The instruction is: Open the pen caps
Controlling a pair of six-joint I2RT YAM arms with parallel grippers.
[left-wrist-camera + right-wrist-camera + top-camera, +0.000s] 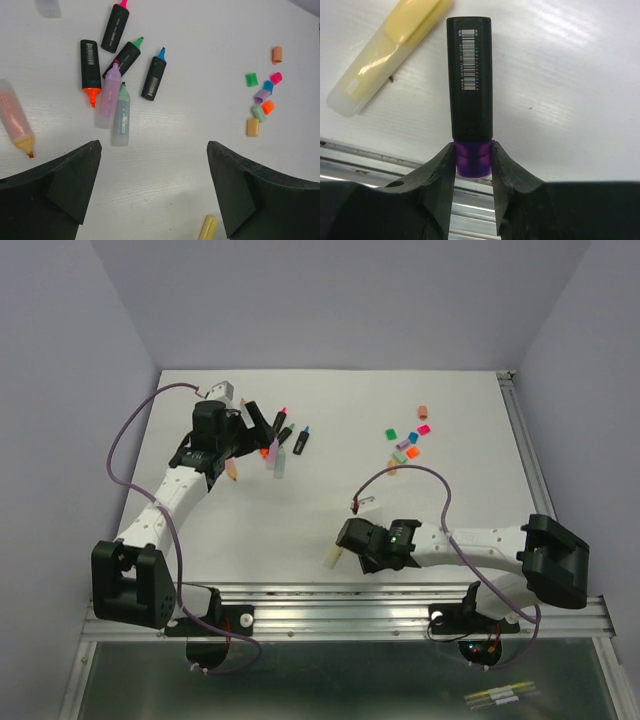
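Note:
My right gripper (pixel 473 152) is shut on the purple cap (pixel 473 160) of a black-barrelled pen (pixel 470 75), which points away from me just above the table near its front edge. A pale yellow capped pen (pixel 390 50) lies beside it, and also shows in the top view (pixel 330 557). My left gripper (pixel 154 185) is open and empty above the table, near several uncapped pens (pixel 122 60), (pixel 282 445). Several loose caps (pixel 262 100) lie in a cluster at the back right (pixel 408 440).
A peach pastel pen (pixel 17 122) lies left of the pen group. A lone orange cap (pixel 277 54) sits apart beyond the cap cluster. The table's metal front rail (pixel 380 162) runs just under my right gripper. Grey walls enclose the table.

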